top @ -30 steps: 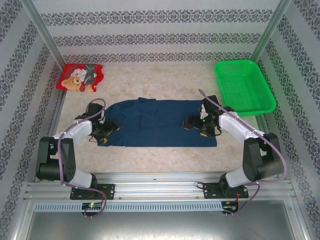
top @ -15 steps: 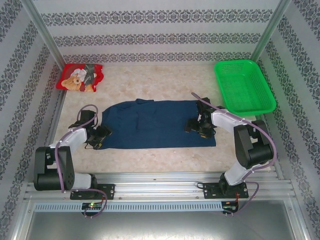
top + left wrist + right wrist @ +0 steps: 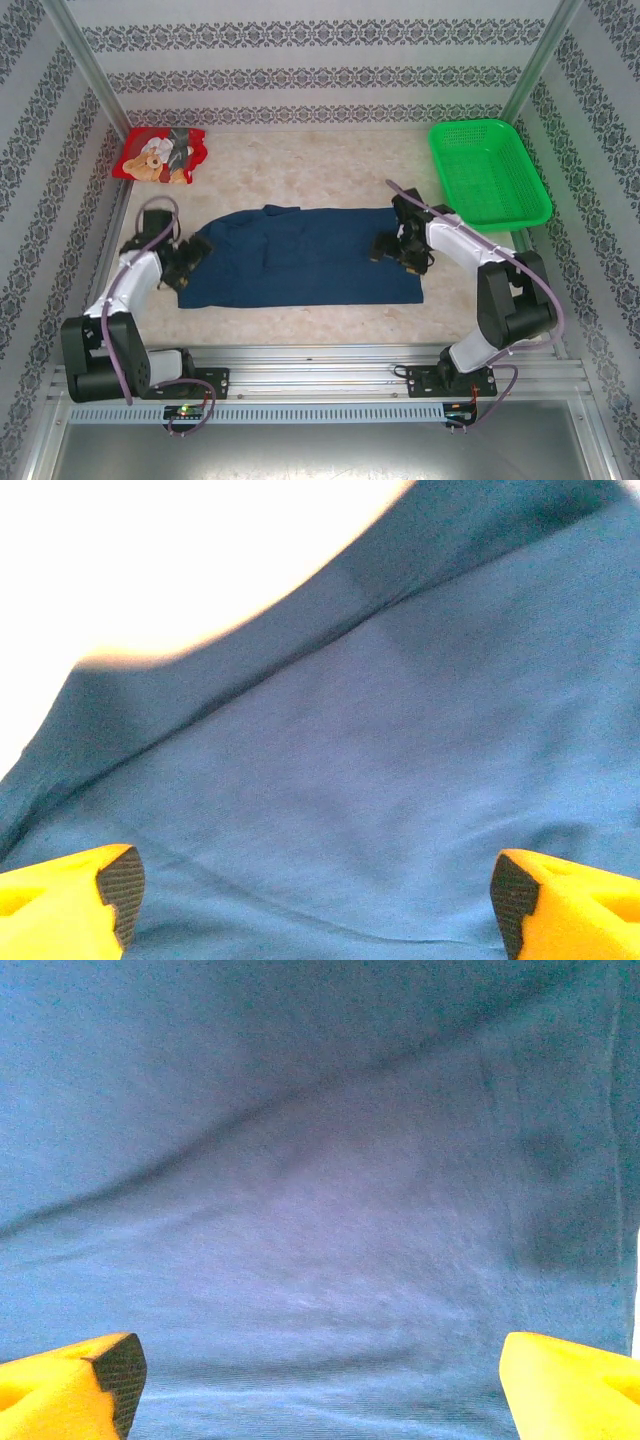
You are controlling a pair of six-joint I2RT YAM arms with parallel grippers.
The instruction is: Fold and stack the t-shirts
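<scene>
Top external: you look steeply down from high at the near side, far off.
Left wrist: you're pressed close over the dark navy blue cloth t-shirt (image 3: pixel 380 780).
Right wrist: equally close.
Shared: that shirt.

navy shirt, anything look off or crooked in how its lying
Nothing damaged. The navy shirt lies flat but slightly skewed, with a raised fold left of its middle. The red teddy bear bag lies flat in the far left corner.

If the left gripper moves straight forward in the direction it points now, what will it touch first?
Probably the navy t-shirt: its cloth lies straight ahead of the open left gripper.
</scene>
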